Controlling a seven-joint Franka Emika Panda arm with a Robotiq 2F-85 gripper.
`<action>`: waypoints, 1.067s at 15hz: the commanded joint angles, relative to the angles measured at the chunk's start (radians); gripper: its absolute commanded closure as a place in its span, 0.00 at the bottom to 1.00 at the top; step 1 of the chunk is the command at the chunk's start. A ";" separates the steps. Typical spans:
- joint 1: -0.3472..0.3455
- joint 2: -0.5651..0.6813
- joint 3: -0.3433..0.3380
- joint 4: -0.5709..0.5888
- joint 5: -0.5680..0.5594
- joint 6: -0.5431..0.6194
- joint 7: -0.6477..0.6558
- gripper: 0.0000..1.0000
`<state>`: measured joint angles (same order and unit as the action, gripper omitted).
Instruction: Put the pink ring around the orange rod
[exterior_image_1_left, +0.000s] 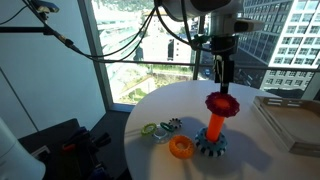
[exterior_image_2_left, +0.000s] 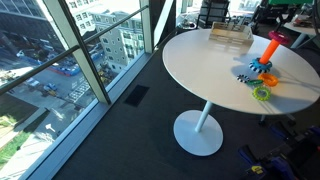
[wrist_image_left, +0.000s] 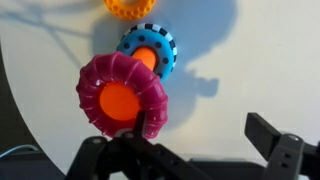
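The gripper was not gripping the pink ring (wrist_image_left: 122, 95) atop the orange rod (exterior_image_1_left: 213, 128); bumped at its 5 o'clock edge, the ring could fall off.

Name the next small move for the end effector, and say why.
Probably ease the pink ring straight down. In the wrist view the top of the orange rod shows through the ring's open centre, so they look aligned. In an exterior view the ring sits only at the rod's tip, above the toothed base.
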<state>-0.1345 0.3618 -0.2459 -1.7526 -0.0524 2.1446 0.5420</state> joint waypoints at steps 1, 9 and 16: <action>-0.009 -0.001 0.010 -0.003 0.030 0.019 -0.022 0.00; -0.010 0.013 0.016 -0.010 0.058 0.062 -0.036 0.00; -0.003 -0.019 0.036 -0.020 0.060 -0.010 -0.114 0.00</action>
<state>-0.1343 0.3771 -0.2260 -1.7589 -0.0079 2.1819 0.4871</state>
